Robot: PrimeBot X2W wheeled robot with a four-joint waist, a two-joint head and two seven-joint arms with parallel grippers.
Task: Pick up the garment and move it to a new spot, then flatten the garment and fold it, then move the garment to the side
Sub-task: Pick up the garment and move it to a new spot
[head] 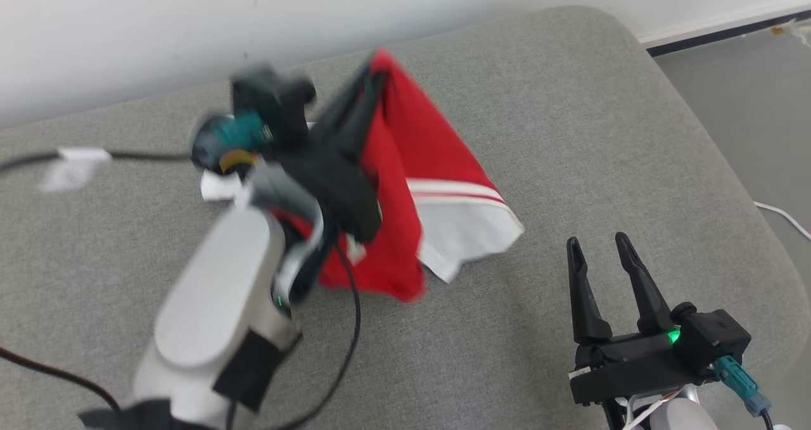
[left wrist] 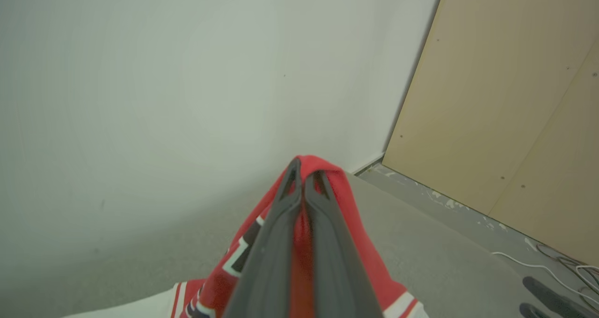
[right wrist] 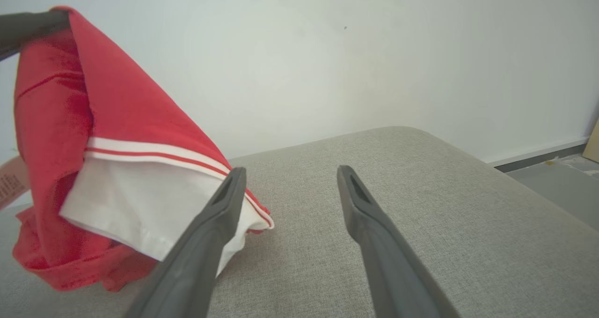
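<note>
L gripper [left wrist: 306,170] fingers, nearest lens: clenched tight on a red peak of garment [head: 437,139], cloth bunched betw. and around both tips. Hung from that pinch like a tent: red body toward 7 o'clock in head view, white sleeve w/ red-white stripe toward 5 o'clock, lowest hem apparently touching grey cushion [head: 570,101]; contact not certain. Held at approx. 10 o'clock of R gripper [head: 599,243], well apart from it. R gripper fingers spread wide, grasping nothing, poised over cushion at 4 o'clock of head view. Outward: pale L forearm [head: 215,303], blurred; black cable [head: 358,319] looping at 7 o'clock of garment; white wall [head: 127,25] at 12 o'clock.

Risks, as judged:
1. Single-point pinch on a thin fold: could slip out under a fast swing, dropping garment in a heap short of new spot.
2. Hem dragged across cushion: likely to twist or bunch cloth, making flattening harder.
3. Loose cable near hem: possible snag.
4. Sleeve tucked under on set-down: likely if lowered w/o R gripper's help.
</note>
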